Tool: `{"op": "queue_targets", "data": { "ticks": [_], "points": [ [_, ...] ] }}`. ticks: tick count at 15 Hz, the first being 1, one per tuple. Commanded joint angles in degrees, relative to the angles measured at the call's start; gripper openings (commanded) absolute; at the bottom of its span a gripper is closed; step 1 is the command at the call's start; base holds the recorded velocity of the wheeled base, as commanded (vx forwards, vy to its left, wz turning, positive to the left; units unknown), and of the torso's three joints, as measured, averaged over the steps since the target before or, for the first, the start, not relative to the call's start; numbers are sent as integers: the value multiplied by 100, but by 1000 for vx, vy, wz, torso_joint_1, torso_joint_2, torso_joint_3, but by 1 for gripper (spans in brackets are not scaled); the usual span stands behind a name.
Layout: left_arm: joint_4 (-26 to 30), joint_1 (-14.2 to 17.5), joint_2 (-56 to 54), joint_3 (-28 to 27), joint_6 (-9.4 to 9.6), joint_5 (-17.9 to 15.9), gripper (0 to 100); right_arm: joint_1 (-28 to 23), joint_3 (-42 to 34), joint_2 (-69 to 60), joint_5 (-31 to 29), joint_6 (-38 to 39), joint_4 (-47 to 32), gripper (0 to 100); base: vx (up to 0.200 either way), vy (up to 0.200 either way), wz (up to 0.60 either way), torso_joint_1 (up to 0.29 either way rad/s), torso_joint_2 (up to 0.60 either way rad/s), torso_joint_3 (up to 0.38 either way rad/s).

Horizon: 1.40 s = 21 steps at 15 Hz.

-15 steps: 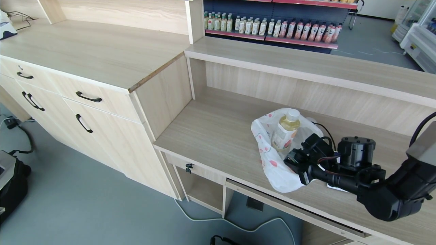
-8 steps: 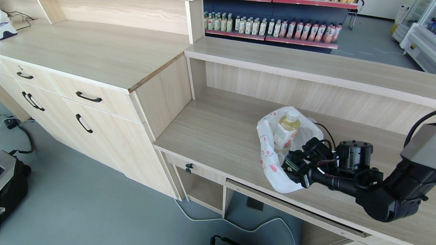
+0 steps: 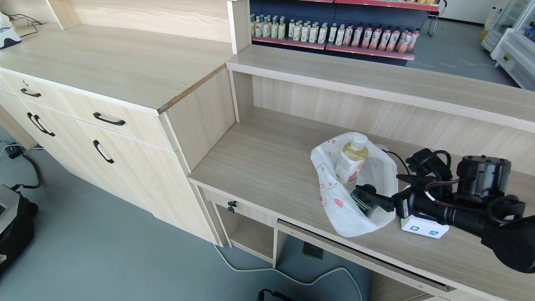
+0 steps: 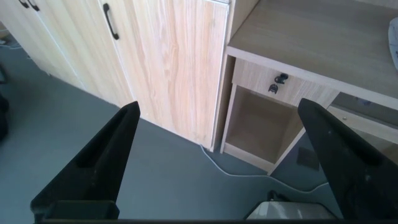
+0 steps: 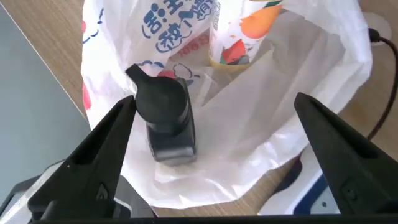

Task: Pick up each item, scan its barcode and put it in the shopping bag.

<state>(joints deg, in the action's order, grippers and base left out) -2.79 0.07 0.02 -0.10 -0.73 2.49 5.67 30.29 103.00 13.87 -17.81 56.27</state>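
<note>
A white shopping bag with red prints lies open on the low counter. A bottle of yellow drink stands inside it, also seen as the bottle in the right wrist view. A black blocky item lies in the bag below the bottle. My right gripper is at the bag's mouth, open; in its wrist view the right gripper has its fingers wide apart on either side of the black item, not touching it. My left gripper hangs open over the floor, holding nothing.
A small white box sits on the counter right of the bag, under my right arm. A black cable runs behind the bag. A raised shelf wall backs the counter. A taller cabinet with drawers stands to the left.
My right arm has drawn back to the right and its wrist has turned. The bag's mouth has spread a little wider. The bottle has stayed in place.
</note>
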Motion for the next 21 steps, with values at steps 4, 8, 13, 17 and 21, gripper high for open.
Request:
{"op": "queue_targets", "data": {
  "ticks": [4, 8, 13, 17, 21],
  "points": [
    [-2, 1, -2, 1, -6, -3, 100, -1138, -270, -2442, -174, -311, -1426, 100, 0, 0, -300, 2, 0, 0],
    [-2, 1, -2, 1, -6, 6, 100, -1340, -76, -3295, -772, -355, -1373, 100, 0, 0, -600, 0, 4, 2],
    [-2, 1, -2, 1, 3, -3, 100, -1332, -322, -4174, -1616, -38, -2112, 100, 0, 0, -600, 1, 3, 1],
    [-2, 1, -2, 1, -6, -3, 100, -1244, -1834, -5396, -1704, 779, -2182, 100, 0, 0, -150, -1, -1, -1],
    [-2, 1, -2, 1, -6, -3, 100, -1103, -3029, -7505, -1941, 867, -3272, 100, 0, 0, 0, 0, 0, 0]
  ]
}}
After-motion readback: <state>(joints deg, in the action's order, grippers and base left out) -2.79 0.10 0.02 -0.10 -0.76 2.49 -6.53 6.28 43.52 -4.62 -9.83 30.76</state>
